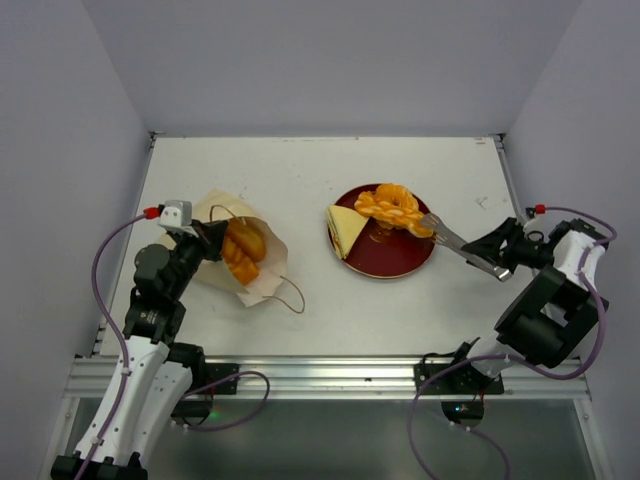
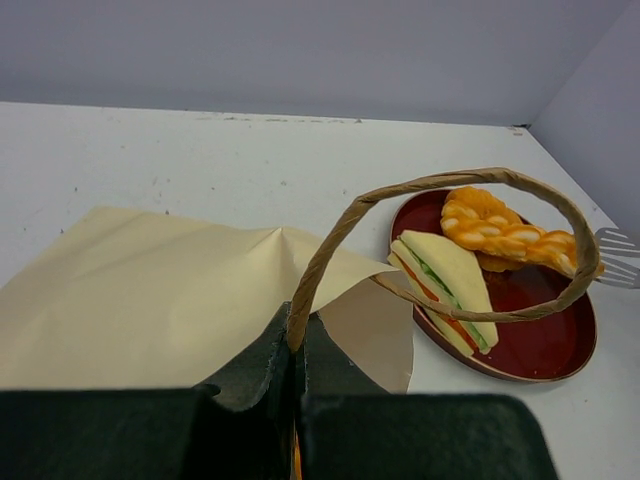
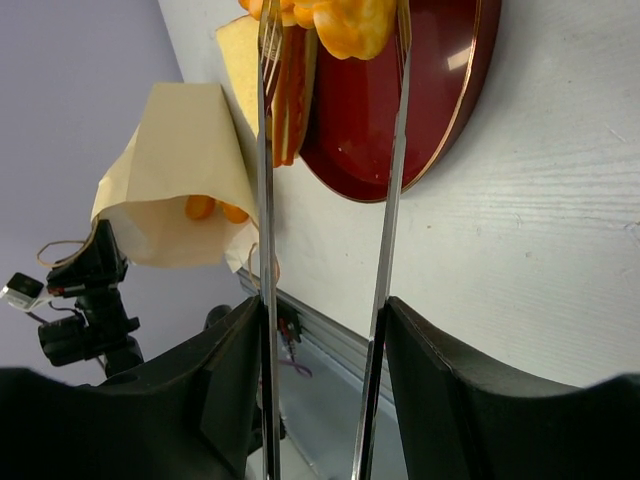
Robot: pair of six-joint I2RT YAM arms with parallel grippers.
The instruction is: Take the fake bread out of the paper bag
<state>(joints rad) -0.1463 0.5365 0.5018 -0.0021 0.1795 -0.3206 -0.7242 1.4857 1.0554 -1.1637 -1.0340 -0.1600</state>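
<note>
The paper bag (image 1: 262, 278) lies on its side at the left, mouth toward the plate, with orange fake bread (image 1: 243, 252) showing inside. My left gripper (image 1: 205, 240) is shut on the bag's edge at the base of a loop handle (image 2: 420, 185); its jaws (image 2: 293, 350) are pressed together. My right gripper (image 1: 500, 255) holds metal tongs (image 1: 455, 243) half open, whose parted tips are at the braided loaf (image 1: 392, 207) on the red plate (image 1: 395, 258). A pale sandwich (image 1: 347, 230) lies on the plate's left side. In the right wrist view the tong arms (image 3: 268, 200) flank the loaf (image 3: 350, 25).
The second bag handle (image 1: 290, 297) lies on the table toward the near edge. Grey walls close the table at the back and both sides. A metal rail (image 1: 330, 372) runs along the near edge. Purple cables loop from both arms.
</note>
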